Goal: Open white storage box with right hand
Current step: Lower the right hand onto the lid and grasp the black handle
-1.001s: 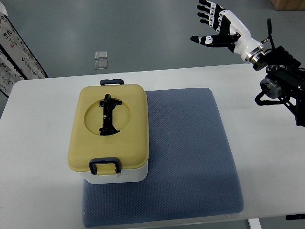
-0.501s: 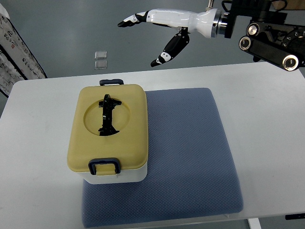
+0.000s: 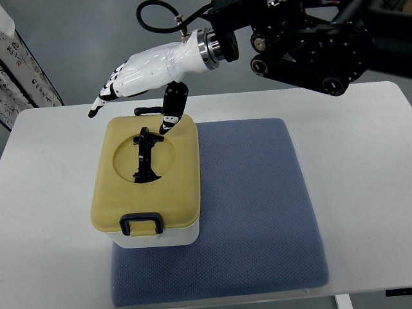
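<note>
My right hand [image 3: 145,74] reached in from the right edge and hung over the far end of the storage box [image 3: 149,181], its fingers [image 3: 106,95] spread and stretched out toward the left, holding nothing. My thumb [image 3: 171,108] pointed down toward the far right part of the yellow lid [image 3: 170,193]; from this steep angle I could not tell whether its tip touched the lid or only hovered just above it. The box sat closed on the left part of the blue mat [image 3: 251,206], which lay on the white table [image 3: 373,193]. Its white base showed below the lid at the near end. A black handle [image 3: 147,156] lay flat in the lid's round recess, and a dark latch [image 3: 141,223] sat clipped at the near edge, with another latch [image 3: 150,110] at the far edge, just beside my thumb.
</note>
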Controlling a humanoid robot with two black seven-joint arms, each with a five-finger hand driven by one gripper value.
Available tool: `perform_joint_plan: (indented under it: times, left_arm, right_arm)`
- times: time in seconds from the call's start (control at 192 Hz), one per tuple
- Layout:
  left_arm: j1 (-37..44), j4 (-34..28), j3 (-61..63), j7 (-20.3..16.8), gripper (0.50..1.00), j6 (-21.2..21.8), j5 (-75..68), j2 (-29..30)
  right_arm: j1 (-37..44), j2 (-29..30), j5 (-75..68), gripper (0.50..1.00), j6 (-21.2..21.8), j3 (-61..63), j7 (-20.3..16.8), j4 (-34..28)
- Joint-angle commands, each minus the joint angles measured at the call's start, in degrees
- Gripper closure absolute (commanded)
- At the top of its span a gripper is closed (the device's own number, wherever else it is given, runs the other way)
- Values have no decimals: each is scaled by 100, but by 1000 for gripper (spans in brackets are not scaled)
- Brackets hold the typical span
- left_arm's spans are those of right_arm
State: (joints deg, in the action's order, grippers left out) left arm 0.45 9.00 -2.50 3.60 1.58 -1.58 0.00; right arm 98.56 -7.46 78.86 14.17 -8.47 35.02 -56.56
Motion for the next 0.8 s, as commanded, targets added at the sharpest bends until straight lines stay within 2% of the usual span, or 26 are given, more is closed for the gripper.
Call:
perform_joint_plan:
  times: [0.0,0.266,0.37,0.428,0.542,0.662,0.694,0.746,0.793]
  left_arm:
    - [-1,-3,4,0,500,0,0,0]
    - [-1,-3,4,0,500,0,0,0]
    - [-1,-3,4,0,500,0,0,0]
    - [-1,6,4,0,500,0,0,0]
    - [-1,-3,4,0,500,0,0,0]
    - [-1,6,4,0,500,0,0,0]
    - [-1,6,4,0,500,0,0,0]
    - [-1,6,-5,0,500,0,0,0]
    - [-1,-3,4,0,500,0,0,0]
  right_arm:
    - [-12,61,235,587,16,-146,-2,-48]
    - [-170,184,331,603,-11,-181,-2,-119]
    - [-188,201,331,644,-19,-181,-2,-119]
    - [-197,201,323,691,-28,-173,-2,-119]
    - [-214,201,331,732,-46,-173,-2,-119]
    - [-241,201,331,746,-54,-164,-2,-119]
    - [-241,201,323,775,-54,-164,-2,-119]
    - [-249,201,323,785,-54,-155,-2,-119]
    - [-249,201,323,820,-54,-146,-2,-119]
